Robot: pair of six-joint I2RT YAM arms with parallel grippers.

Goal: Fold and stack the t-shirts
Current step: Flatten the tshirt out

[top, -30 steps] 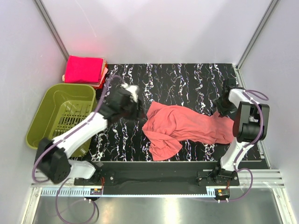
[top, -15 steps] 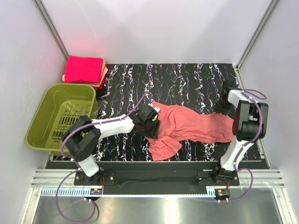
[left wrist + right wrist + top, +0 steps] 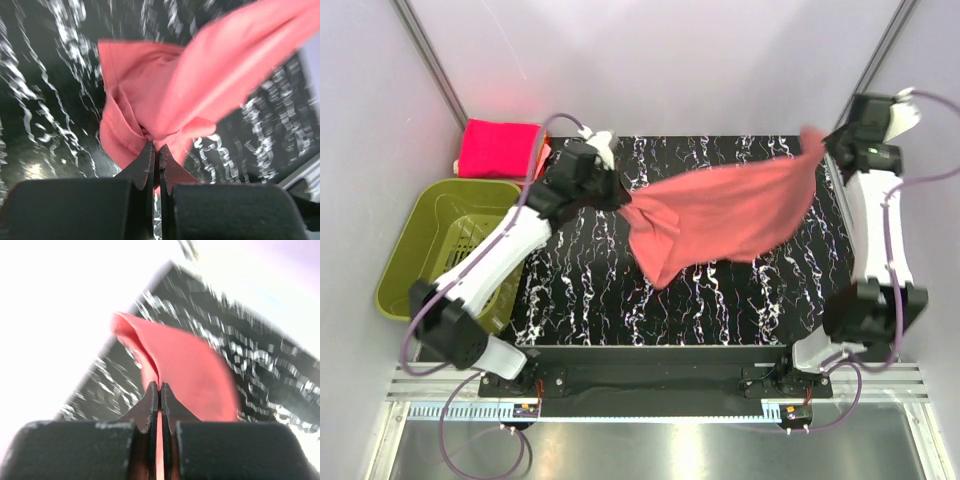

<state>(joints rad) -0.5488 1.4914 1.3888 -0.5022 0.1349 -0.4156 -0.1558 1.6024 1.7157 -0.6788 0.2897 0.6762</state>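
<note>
A salmon-coral t-shirt (image 3: 725, 215) hangs stretched in the air above the black marbled table (image 3: 580, 290), held at both ends. My left gripper (image 3: 620, 203) is shut on its left end, where the cloth bunches (image 3: 150, 120) at the fingertips (image 3: 150, 155). My right gripper (image 3: 825, 148) is raised at the far right corner, shut on the shirt's other end (image 3: 185, 370). A lower flap of the shirt (image 3: 660, 262) droops toward the table. Folded magenta-pink t-shirts (image 3: 498, 148) lie stacked at the far left corner.
An olive-green plastic basket (image 3: 440, 250) stands at the left edge of the table beside the left arm. Pale walls close the table in at the back and both sides.
Both grippers have shut on the ends of the salmon shirt and risen, lifting it off the table and pulling it out between them. The right arm swung up toward the far right corner.
</note>
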